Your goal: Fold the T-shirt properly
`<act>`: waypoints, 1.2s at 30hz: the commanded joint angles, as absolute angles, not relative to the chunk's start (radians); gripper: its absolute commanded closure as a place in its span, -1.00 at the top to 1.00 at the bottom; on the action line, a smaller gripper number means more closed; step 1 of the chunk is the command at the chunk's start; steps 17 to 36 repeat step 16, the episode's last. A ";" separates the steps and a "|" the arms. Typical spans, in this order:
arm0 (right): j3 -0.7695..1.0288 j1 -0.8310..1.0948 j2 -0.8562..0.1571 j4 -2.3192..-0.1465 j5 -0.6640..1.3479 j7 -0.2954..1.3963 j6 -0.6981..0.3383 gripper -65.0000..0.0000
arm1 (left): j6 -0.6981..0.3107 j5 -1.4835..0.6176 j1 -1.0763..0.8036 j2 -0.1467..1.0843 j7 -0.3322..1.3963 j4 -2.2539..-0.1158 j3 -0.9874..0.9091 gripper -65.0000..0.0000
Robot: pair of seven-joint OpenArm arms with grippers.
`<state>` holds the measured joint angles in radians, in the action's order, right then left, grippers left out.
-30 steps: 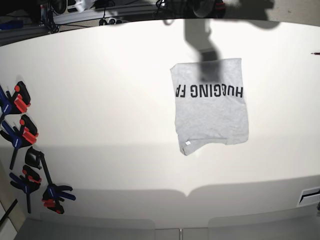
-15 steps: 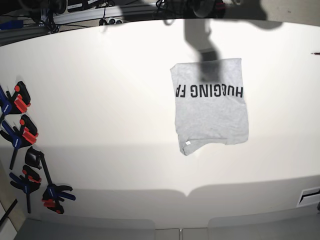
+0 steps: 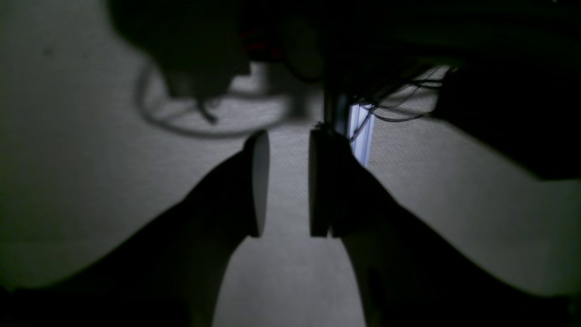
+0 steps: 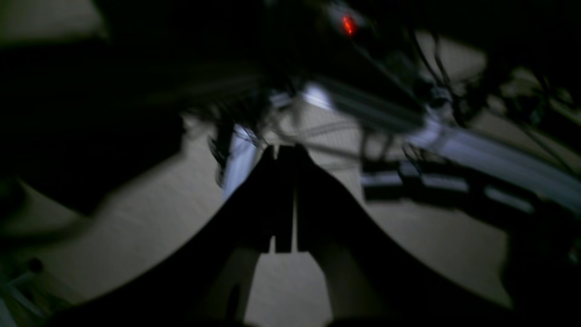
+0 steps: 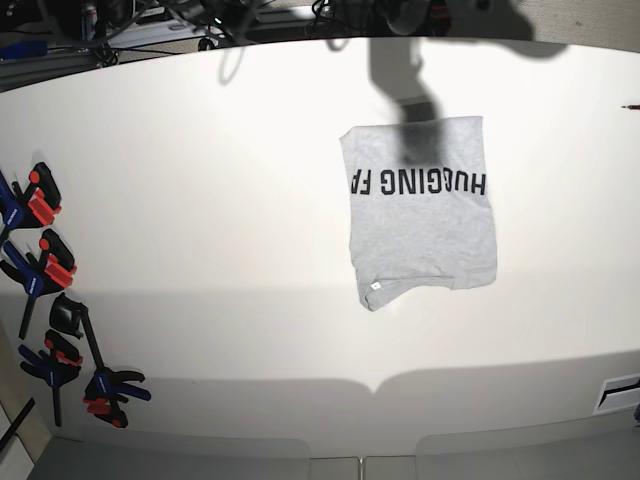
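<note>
The T-shirt (image 5: 425, 215) lies folded into a light grey rectangle on the white table (image 5: 200, 200), right of centre, with black lettering (image 5: 415, 182) facing up and reading upside down. A small flap sticks out at its near left corner. Only parts of the arms appear at the top edge of the base view; a dark shadow (image 5: 405, 90) falls across the shirt's far edge. In the left wrist view my left gripper (image 3: 288, 141) hangs open over a dim surface with nothing between its pads. In the right wrist view my right gripper (image 4: 283, 150) is shut on nothing, and the picture is blurred.
Several blue, red and black clamps (image 5: 50, 300) lie along the table's left edge. Cables and equipment (image 5: 200, 20) crowd the back edge. A small dark mark (image 5: 629, 105) sits at the far right.
The T-shirt lies exactly as before. Cables at the table's back left edge have shifted a little.
</note>
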<state>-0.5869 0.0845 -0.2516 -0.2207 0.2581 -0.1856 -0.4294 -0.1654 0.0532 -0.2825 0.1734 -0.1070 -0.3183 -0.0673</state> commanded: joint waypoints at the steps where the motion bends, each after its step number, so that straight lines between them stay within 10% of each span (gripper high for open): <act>1: -0.599 0.088 -0.269 -0.216 0.278 -0.181 -0.433 -1.00 | -0.168 0.056 -0.293 0.165 -0.096 -0.308 -0.070 -0.58; 36: -0.710 0.086 -0.270 -0.216 0.299 -0.183 -0.393 -1.00 | -0.168 0.056 -0.290 0.150 -0.128 -0.303 -0.071 -0.58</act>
